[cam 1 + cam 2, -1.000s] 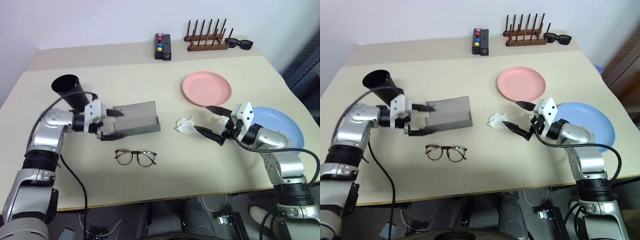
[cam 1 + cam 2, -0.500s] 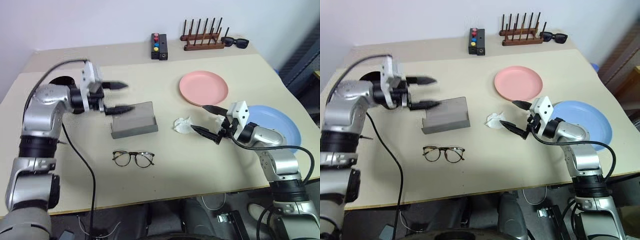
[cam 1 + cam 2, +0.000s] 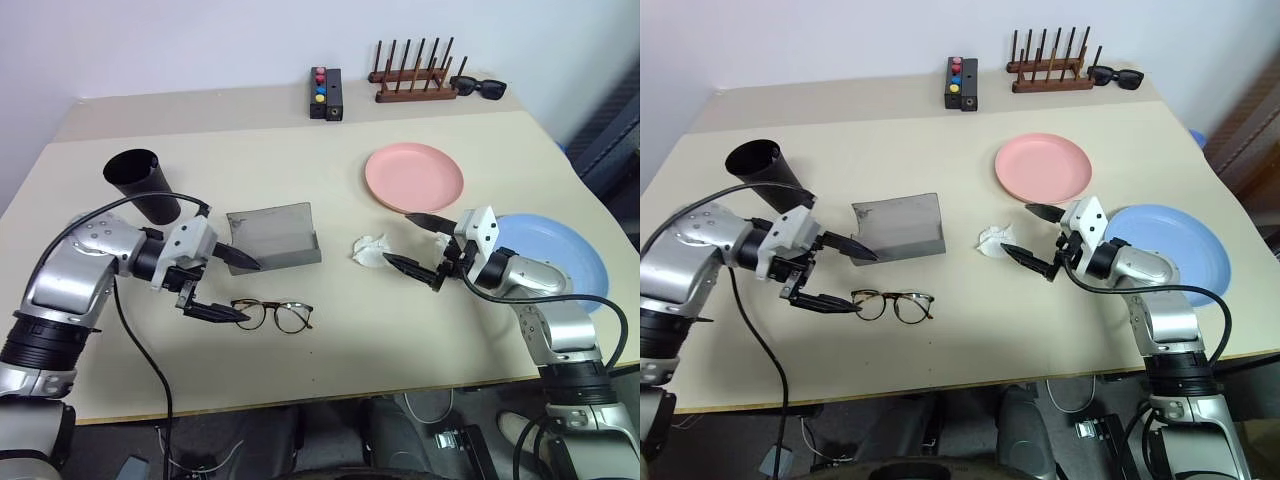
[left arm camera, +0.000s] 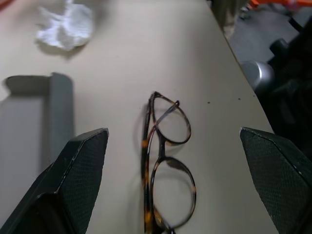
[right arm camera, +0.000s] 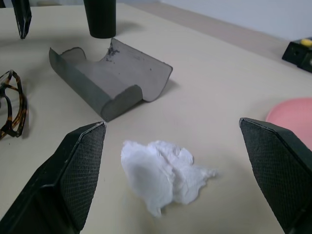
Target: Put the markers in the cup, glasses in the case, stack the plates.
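The glasses lie flat on the table, in front of the open grey case. My left gripper is open just left of them, pointing at their left end, with one fingertip near the case and the other by the left lens. In the left wrist view the glasses lie ahead between the fingers. The black cup stands upright at the back left. The pink plate and the blue plate lie apart on the right. My right gripper is open and empty beside a crumpled tissue. The markers are out of view.
A black button box, a wooden peg rack and black sunglasses sit along the table's far edge. The tissue lies between the case and my right gripper. The blue plate reaches close to the table's right edge.
My left gripper left the case, swung up and came down nearer to me, beside the glasses' left end. The case still stands open. The right arm has not moved.
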